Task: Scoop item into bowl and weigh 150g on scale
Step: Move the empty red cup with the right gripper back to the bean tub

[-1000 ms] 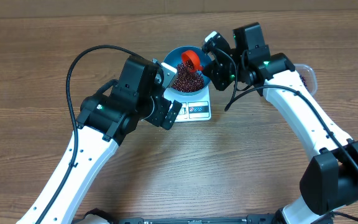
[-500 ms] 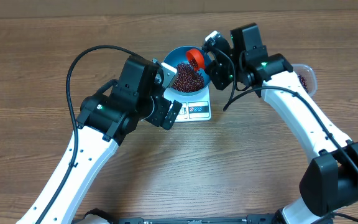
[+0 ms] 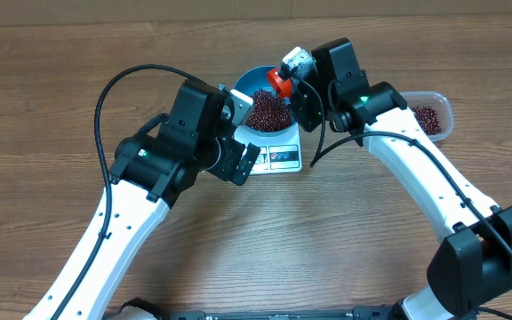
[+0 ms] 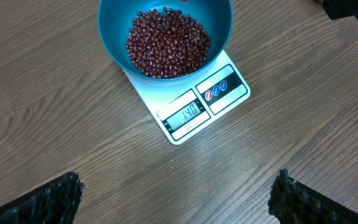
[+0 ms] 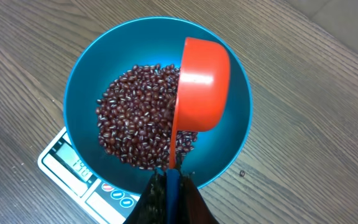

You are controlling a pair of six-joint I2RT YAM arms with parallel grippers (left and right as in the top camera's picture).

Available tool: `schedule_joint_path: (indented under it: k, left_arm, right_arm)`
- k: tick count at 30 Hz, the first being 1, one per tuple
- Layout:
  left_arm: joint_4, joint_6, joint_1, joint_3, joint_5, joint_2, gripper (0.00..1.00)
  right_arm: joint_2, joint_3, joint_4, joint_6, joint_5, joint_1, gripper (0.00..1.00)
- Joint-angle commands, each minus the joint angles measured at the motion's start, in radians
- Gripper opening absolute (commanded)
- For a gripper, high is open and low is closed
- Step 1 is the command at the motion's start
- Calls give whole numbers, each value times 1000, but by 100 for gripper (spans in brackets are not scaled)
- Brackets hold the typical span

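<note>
The blue bowl stands on the white scale and holds a heap of red-brown beans. My right gripper is shut on the blue handle of an orange scoop, which hangs over the bowl's far rim. In the right wrist view the scoop is tipped over the beans and no beans show on it; the gripper clamps its handle. My left gripper stands open beside the scale, empty. In the left wrist view the bowl and the scale lie ahead of the gripper.
A clear plastic tub with more beans sits at the right, behind my right arm. One stray bean lies on the wood next to the bowl. The left arm's black cable arches over the left side of the table.
My right gripper has turned a little, with the scoop still over the bowl, and the arm has swung left, uncovering the tub. The left arm has not moved.
</note>
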Motion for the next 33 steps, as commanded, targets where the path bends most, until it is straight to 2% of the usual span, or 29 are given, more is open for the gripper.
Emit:
schedule_joint_path:
  k: [1,18,25,28,33]
  left_arm:
    - [2,-10,4,-7,3,-10,100]
    - [2,-10,4,-7,3,-10,100]
    - [2,-10,4,-7,3,-10,100]
    - [2,-10,4,-7,3,-10,100]
    - [4,-10,4,-7,4,-3,100]
  right_arm:
    - [-40,29,2,1,11,-2,4]
    - [-68,29,-14,30,5,-2,4]
    - [-161,29,-35,69,-264,-108,4]
    - [-196,29,-66,124,-220,-185,4]
    - [-203,27,-173,239,-21,-330,4]
